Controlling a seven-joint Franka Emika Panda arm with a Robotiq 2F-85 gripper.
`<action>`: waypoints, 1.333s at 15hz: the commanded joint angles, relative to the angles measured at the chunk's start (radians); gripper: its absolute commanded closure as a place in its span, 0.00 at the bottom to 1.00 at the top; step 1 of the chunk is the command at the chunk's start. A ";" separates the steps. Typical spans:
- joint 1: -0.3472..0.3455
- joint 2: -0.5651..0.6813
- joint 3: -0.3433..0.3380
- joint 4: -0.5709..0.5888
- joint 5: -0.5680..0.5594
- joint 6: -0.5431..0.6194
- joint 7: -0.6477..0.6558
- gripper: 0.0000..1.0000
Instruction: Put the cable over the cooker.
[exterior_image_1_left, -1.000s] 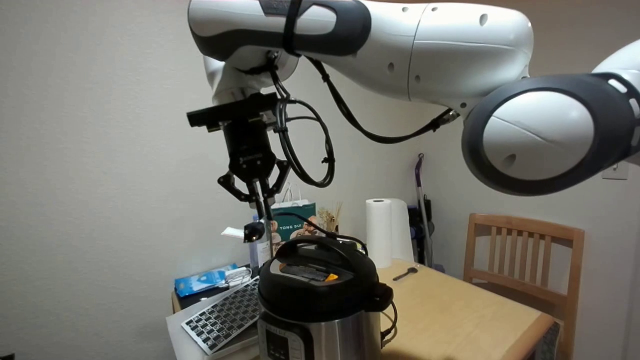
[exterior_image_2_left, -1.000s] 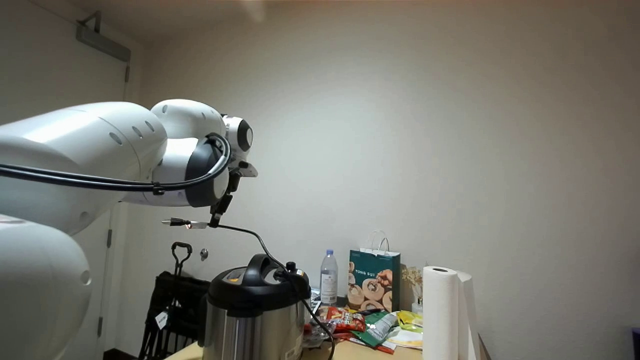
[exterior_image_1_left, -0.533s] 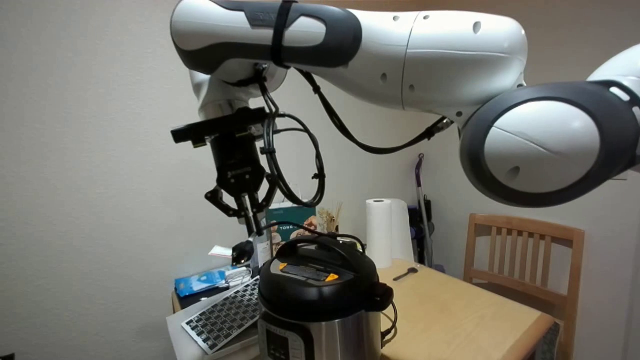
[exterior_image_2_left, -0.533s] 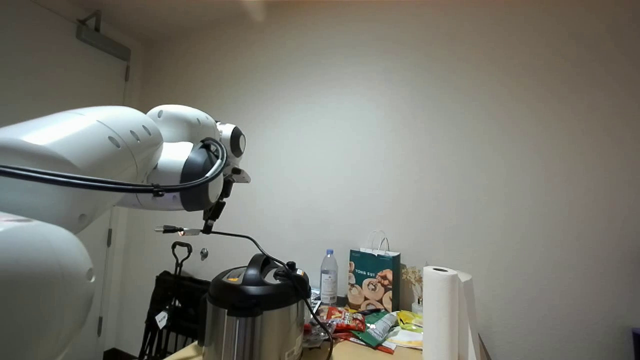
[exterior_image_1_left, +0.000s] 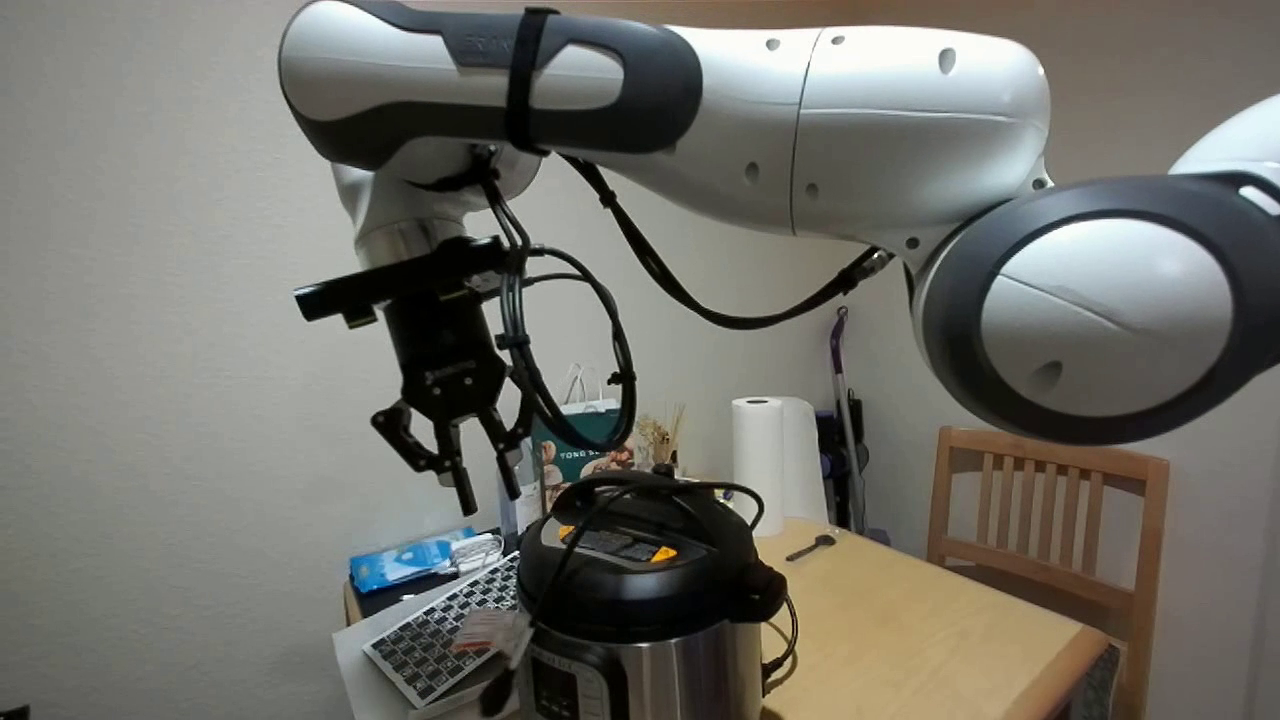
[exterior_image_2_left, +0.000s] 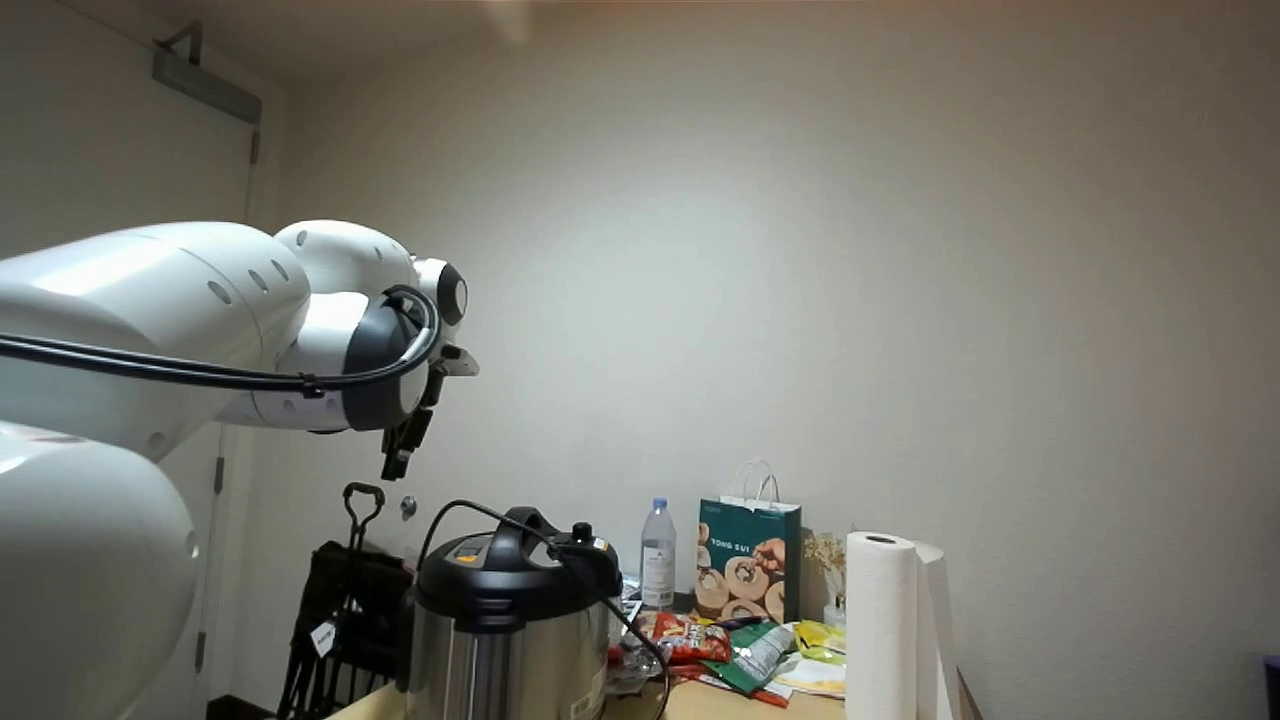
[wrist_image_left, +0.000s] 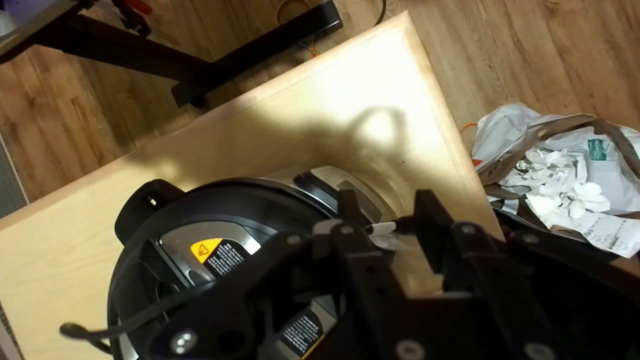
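Note:
The cooker (exterior_image_1_left: 690, 670) stands on the table, with a steel body and black lid; it also shows in an exterior view (exterior_image_2_left: 540, 660) and the wrist view (wrist_image_left: 210, 210). The thin black cable (exterior_image_1_left: 577, 530) lies across the lid by its handle and hangs down the front. Its plug end (exterior_image_1_left: 497, 692) and a pale tag (exterior_image_1_left: 487, 630) hang blurred beside the control panel. In an exterior view the cable (exterior_image_2_left: 436, 520) arches over the lid; the plug is hidden there. My gripper (exterior_image_1_left: 491, 503) is open and empty, above and beside the cooker. The wrist view shows its parted fingers (wrist_image_left: 385, 205).
A keyboard (exterior_image_1_left: 450, 625) lies beside the cooker on the table (exterior_image_1_left: 900, 620). A paper-towel roll (exterior_image_2_left: 880, 620), a bottle (exterior_image_2_left: 657, 560), a green paper bag (exterior_image_2_left: 750, 560) and snack packets (exterior_image_2_left: 690, 640) stand behind. A chair (exterior_image_1_left: 1050, 520) is at the table's far side.
My gripper has moved left and down in both exterior views and opened. The cable has left the fingers; its plug end has dropped down the cooker's front, and the cable now drapes over the lid.

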 joint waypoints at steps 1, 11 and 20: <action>-0.015 -0.020 0.009 -0.016 0.001 0.002 -0.037 0.35; -0.029 -0.159 -0.010 -0.001 -0.003 -0.139 0.054 0.00; -0.026 -0.192 -0.015 -0.015 -0.007 -0.170 0.075 0.00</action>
